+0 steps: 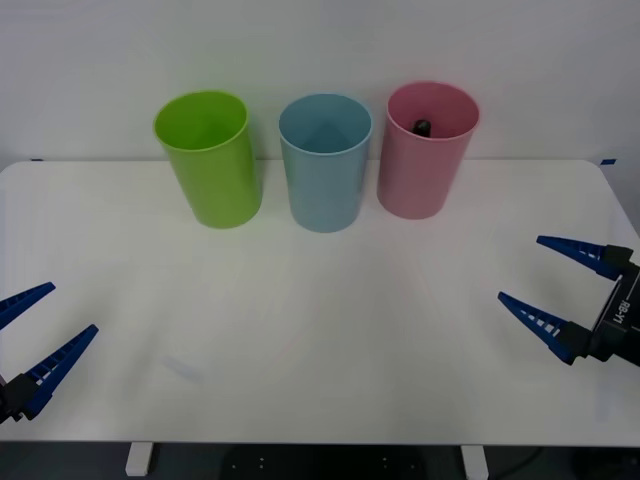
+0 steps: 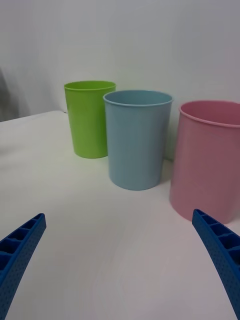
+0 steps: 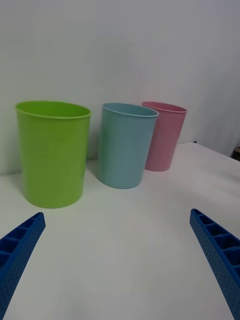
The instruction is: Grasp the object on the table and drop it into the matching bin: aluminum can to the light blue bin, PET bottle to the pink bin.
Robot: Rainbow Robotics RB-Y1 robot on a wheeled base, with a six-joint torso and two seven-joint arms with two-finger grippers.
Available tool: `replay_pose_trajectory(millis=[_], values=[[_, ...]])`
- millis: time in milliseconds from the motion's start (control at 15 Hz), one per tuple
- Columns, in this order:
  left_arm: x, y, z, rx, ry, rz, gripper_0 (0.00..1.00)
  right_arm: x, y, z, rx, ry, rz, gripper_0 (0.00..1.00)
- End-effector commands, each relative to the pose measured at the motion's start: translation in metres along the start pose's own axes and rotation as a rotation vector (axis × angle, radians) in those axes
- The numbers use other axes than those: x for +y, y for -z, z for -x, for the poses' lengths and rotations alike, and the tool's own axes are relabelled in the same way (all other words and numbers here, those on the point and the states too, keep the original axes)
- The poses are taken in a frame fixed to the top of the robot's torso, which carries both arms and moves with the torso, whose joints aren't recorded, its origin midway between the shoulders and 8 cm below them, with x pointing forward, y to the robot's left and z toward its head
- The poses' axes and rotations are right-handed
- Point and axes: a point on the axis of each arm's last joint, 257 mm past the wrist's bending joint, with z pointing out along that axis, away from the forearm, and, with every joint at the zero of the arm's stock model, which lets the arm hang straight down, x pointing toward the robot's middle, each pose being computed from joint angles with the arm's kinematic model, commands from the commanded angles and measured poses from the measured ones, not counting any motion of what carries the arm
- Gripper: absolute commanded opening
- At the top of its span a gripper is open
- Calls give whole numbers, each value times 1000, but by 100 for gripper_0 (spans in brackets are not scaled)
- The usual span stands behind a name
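Though inside pink bin (image 1: 411, 185), PET bottle (image 1: 422, 127)

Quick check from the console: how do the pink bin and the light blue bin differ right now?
Colour: the pink bin is pink, the light blue bin pale blue. Contents: a black cap shows inside the pink bin; the blue one's visible interior looks bare. Position: pink stands on the robot's right end of the row, blue in the middle beside the lime green bin. Both stand upright on the table, same shape and size.
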Motion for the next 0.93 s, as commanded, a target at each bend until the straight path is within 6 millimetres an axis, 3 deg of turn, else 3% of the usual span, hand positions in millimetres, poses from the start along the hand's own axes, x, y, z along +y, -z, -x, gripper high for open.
replay_pose_trajectory(millis=[67, 667, 933], values=[[0, 0, 0, 0, 0, 0, 100, 6, 8, -8, 17, -15, -4, 100], [0, 0, 0, 0, 0, 0, 100, 18, 22, -28, 56, -44, -5, 100], [0, 0, 0, 0, 0, 0, 100, 18, 22, -28, 56, -44, -5, 100]])
